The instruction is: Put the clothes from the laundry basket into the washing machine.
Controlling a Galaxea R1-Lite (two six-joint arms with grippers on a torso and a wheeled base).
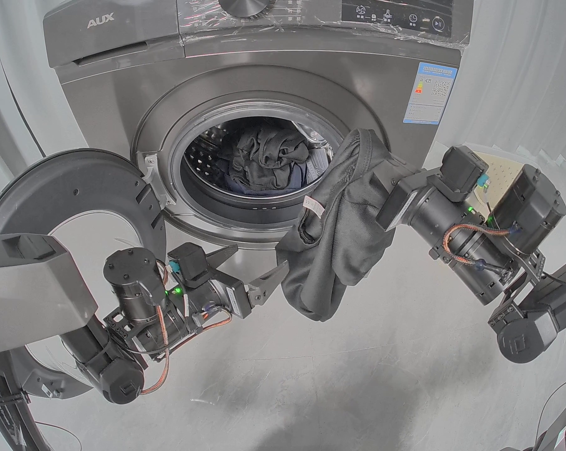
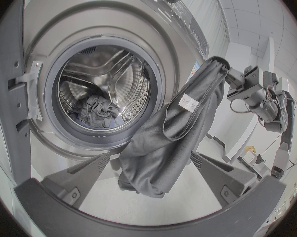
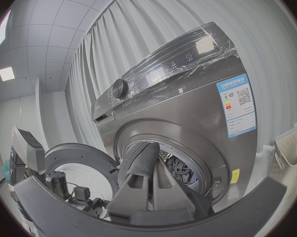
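Head view gives us the right gripper (image 1: 376, 158) raised just off the rim of the round opening in the grey metal front-loading washing machine (image 1: 107, 95), its fingers pinched tight on the top edge of a dark grey knit garment (image 1: 339, 233). From that grip the cloth hangs down in a long loose fold, with a small white label (image 1: 314, 206) on the side turned away from the gripper. Beyond the gripper, inside the steel drum, we see a crumpled heap of dark clothes (image 1: 267, 155) lying at the bottom. Behind the right arm, well apart from the gripper, stands a pale cream perforated plastic laundry basket (image 1: 502, 170). The left gripper (image 1: 262, 258) sits lower, beneath the opening, with its two fingers spread wide and nothing between them; the hanging garment's lower part is close by its fingertips, and we cannot tell whether it touches them. Out to the far side of that gripper from the garment, the machine's round grey door (image 1: 63, 189) stands swung fully open. From the left wrist we look past the open fingers (image 2: 89, 171) at the garment (image 2: 161, 142) dangling from the right gripper (image 2: 229, 76), with the heap (image 2: 96, 111) deep in the drum behind. From the right wrist, the closed fingers (image 3: 135, 188) clamp the dark cloth (image 3: 138, 158) directly before the opening.
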